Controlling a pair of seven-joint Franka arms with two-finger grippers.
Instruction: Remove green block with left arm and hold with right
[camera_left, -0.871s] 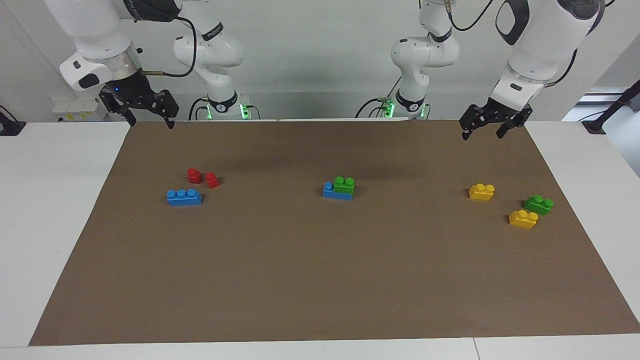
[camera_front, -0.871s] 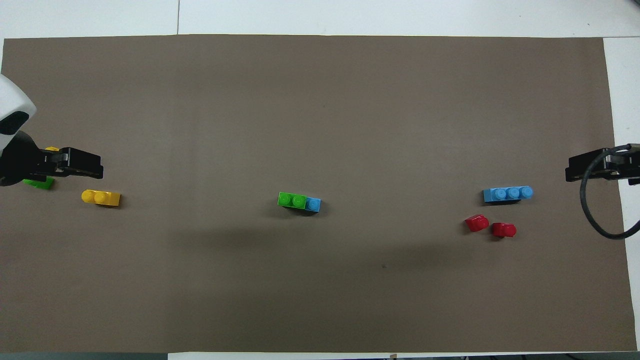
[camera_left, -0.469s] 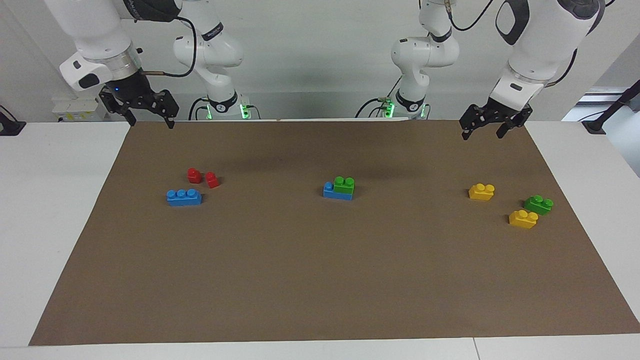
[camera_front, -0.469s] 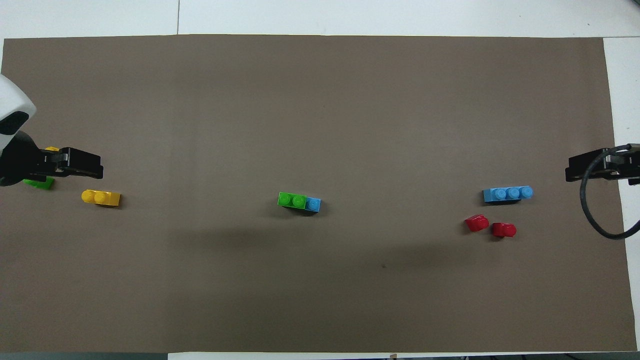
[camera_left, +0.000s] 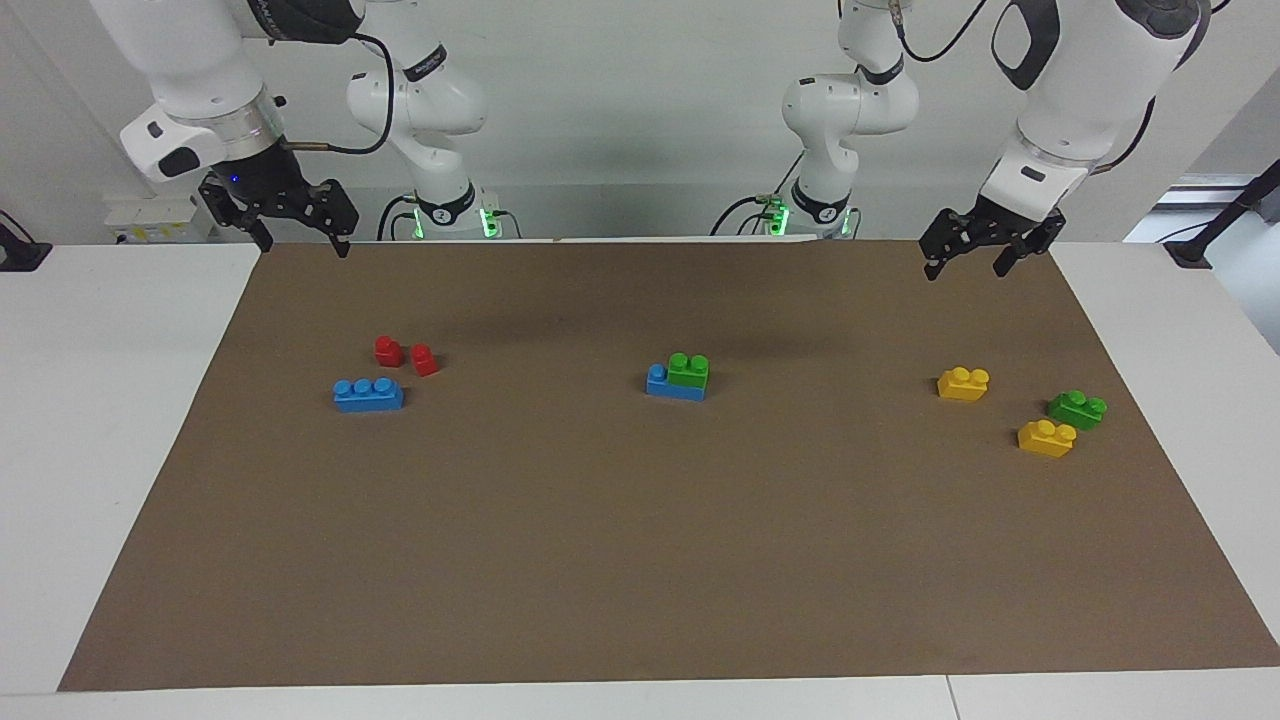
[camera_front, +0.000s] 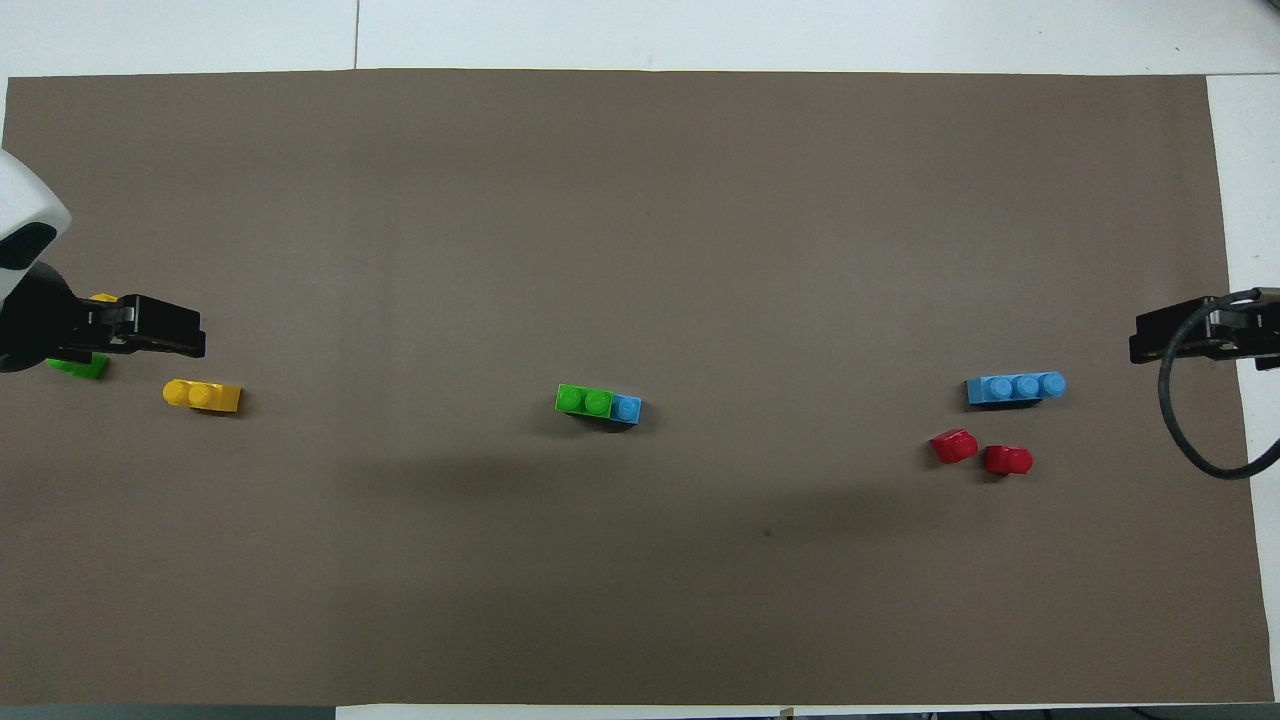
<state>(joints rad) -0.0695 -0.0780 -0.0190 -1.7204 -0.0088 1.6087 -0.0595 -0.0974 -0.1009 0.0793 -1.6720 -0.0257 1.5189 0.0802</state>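
The green block (camera_left: 688, 370) is a two-stud brick stuck on top of a blue three-stud brick (camera_left: 660, 384) in the middle of the brown mat; in the overhead view the green block (camera_front: 584, 400) covers most of that blue brick (camera_front: 627, 407). My left gripper (camera_left: 966, 266) hangs open and empty, high over the mat's edge at the left arm's end; it also shows in the overhead view (camera_front: 185, 337). My right gripper (camera_left: 304, 246) hangs open and empty over the mat's edge at the right arm's end, and shows in the overhead view (camera_front: 1148, 345). Both are well apart from the block.
A second green brick (camera_left: 1077, 409) and two yellow bricks (camera_left: 963, 383) (camera_left: 1046, 438) lie at the left arm's end. A lone blue brick (camera_left: 368, 393) and two red bricks (camera_left: 388, 350) (camera_left: 424, 359) lie at the right arm's end.
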